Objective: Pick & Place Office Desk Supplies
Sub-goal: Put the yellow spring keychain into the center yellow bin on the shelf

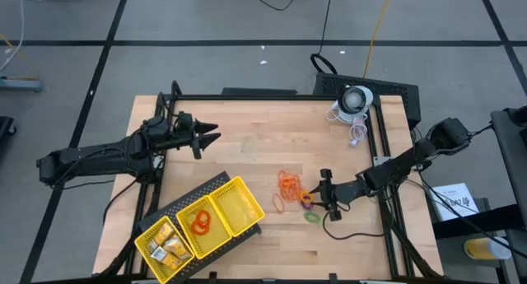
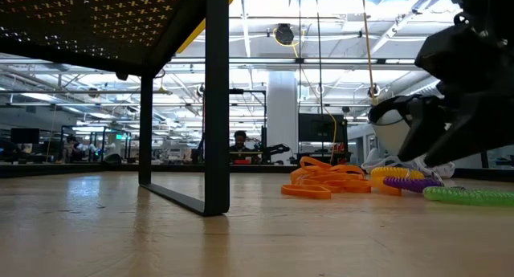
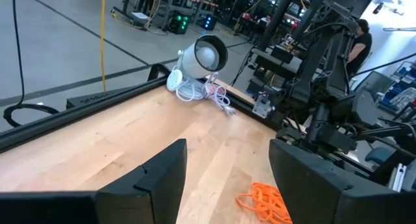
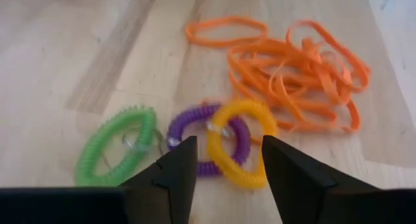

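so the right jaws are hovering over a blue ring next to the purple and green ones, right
Not quite: the ring between the right gripper's open jaws is yellow, not blue, as the right wrist view shows. It does lie next to the purple ring and the green ring.

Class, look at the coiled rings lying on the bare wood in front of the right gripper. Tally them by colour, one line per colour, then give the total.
Green coiled ring: 1
Purple coiled ring: 1
Yellow coiled ring: 1
Total: 3
The pile of orange rubber bands beside them is tangled and is left out of this count.
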Controlling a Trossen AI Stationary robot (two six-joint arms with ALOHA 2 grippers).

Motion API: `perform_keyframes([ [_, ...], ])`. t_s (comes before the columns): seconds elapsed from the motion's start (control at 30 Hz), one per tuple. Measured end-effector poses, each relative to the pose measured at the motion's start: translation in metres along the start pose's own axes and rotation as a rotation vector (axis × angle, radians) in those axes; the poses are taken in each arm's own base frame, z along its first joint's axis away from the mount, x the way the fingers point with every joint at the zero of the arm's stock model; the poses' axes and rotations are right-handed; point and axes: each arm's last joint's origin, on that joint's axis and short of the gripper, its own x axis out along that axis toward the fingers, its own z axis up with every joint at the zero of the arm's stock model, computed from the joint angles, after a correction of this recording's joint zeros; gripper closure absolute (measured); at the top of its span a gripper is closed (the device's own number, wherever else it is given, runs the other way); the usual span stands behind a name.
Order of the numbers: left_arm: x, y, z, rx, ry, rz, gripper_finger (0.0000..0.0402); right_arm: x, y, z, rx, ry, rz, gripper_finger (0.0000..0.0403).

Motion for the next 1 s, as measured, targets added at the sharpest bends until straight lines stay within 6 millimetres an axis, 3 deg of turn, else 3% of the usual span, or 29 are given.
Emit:
perform_keyframes([
  [0.37, 0.0, 0.0, 0.0, -0.004, -0.001, -0.001, 0.0174, 0.001, -0.003, -0.005, -0.023, 0.055, -0.015, 0.0286],
  [0.77, 0.0, 0.0, 0.0, -0.011, 0.0, -0.003, 0.0174, 0.019, 0.0, -0.014, -0.038, 0.078, 0.022, 0.0281],
  [1.0, 0.0, 0.0, 0.0, -0.011, 0.001, -0.003, 0.0174, 0.018, -0.001, -0.013, -0.049, 0.079, -0.006, 0.0365],
])
